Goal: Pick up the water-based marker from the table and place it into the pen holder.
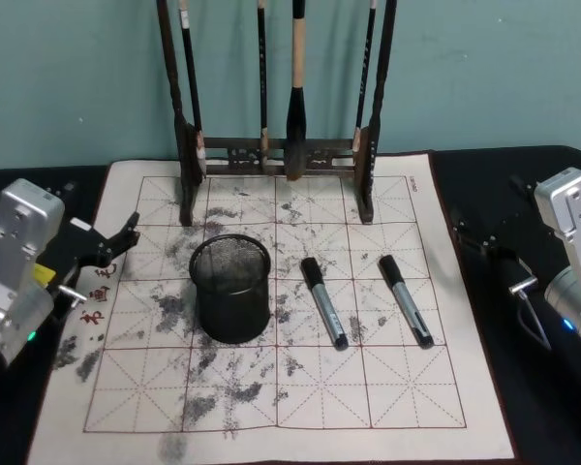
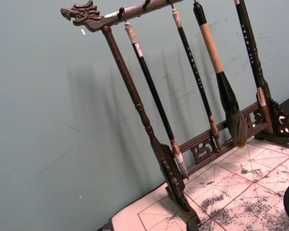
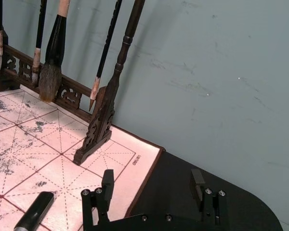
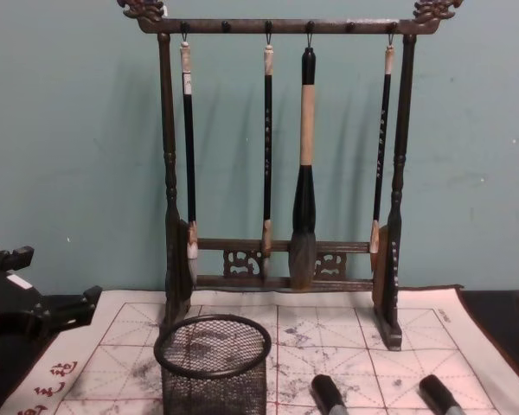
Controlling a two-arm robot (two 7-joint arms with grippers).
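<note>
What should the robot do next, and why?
Probably swing the right gripper over the nearer black-and-grey marker on the white gridded mat: it lies flat outside the black wire-mesh pen holder, and that gripper is open and empty.

Silver wrists [image 1: 21, 221]; blk left gripper [image 1: 128, 232], right gripper [image 3: 152, 179].

Black mesh pen holder [image 1: 230, 302] — red-gridded, ink-stained white mat [image 1: 407, 387].

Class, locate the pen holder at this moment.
In the head view the pen holder stands on the mat, left of the nearer marker, before the brush rack.
</note>
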